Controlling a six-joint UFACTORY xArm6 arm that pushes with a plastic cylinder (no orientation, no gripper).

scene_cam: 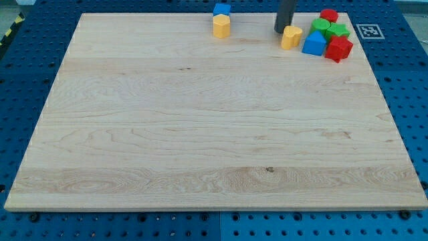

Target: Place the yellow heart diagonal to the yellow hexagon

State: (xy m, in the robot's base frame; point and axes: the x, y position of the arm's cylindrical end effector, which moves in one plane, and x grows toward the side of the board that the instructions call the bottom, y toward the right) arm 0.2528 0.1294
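The yellow heart (291, 37) lies near the board's top edge, right of centre. The yellow hexagon (221, 26) stands further to the view's left along the same top edge, with a small blue block (221, 10) touching it just above. My tip (281, 30) is at the lower end of the dark rod, right against the heart's upper left side.
A cluster sits right of the heart: a blue block (314, 43), two green blocks (321, 27) (338, 31), a red block (340, 49) and another red block (328, 15). The wooden board (200, 134) lies on a blue pegboard; a marker tag (368, 31) lies off its top right corner.
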